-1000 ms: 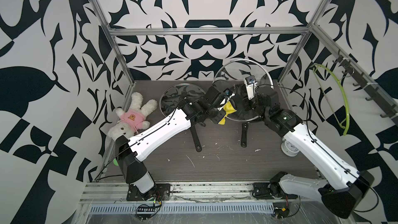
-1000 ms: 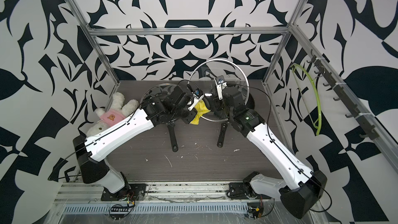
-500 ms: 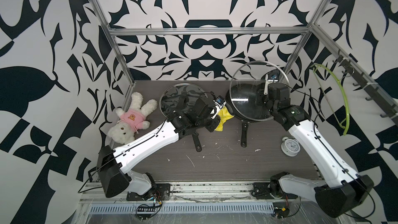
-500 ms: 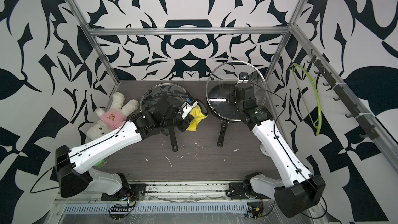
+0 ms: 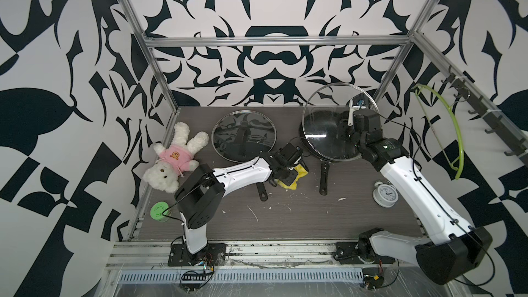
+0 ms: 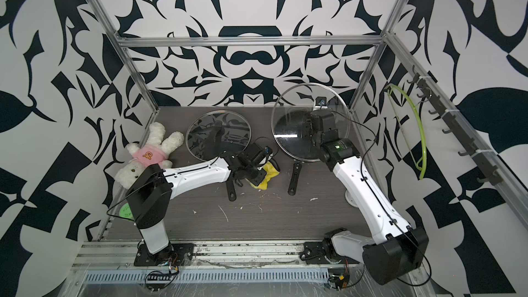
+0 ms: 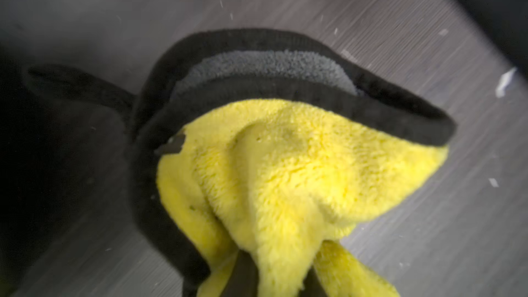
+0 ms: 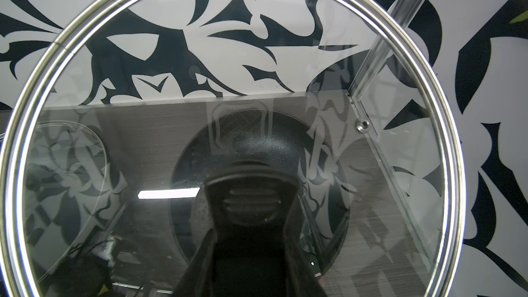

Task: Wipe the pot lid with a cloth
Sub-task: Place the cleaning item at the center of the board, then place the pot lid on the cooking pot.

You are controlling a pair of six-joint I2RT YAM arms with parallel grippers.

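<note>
The pot lid (image 5: pixel 323 121) (image 6: pixel 288 127) is clear glass with a steel rim. It is held up and tilted at the back right, over a black frying pan whose handle (image 5: pixel 323 178) points forward. My right gripper (image 5: pixel 347 132) (image 6: pixel 310 130) (image 8: pixel 251 238) is shut on the lid's black handle, and glass (image 8: pixel 200 67) fills the right wrist view. The yellow cloth (image 5: pixel 300 173) (image 6: pixel 268 175) (image 7: pixel 300 167), black-edged with a grey back, is bunched low at the table between the two pan handles. My left gripper (image 5: pixel 288 178) (image 6: pixel 256 177) (image 7: pixel 277 277) is shut on it, apart from the lid.
A second glass lid (image 5: pixel 244 135) covers another pan at the back centre, its handle (image 5: pixel 261 192) under my left forearm. A teddy bear (image 5: pixel 174 164) and a green disc (image 5: pixel 158 210) are at the left. A white clock (image 5: pixel 385 195) stands by my right arm. A green hanger (image 5: pixel 448 127) hangs on the right wall.
The cloth and lid have parted. My right gripper carried the lid from the centre to the back right. My left gripper dropped toward the table with the cloth and drew back.
</note>
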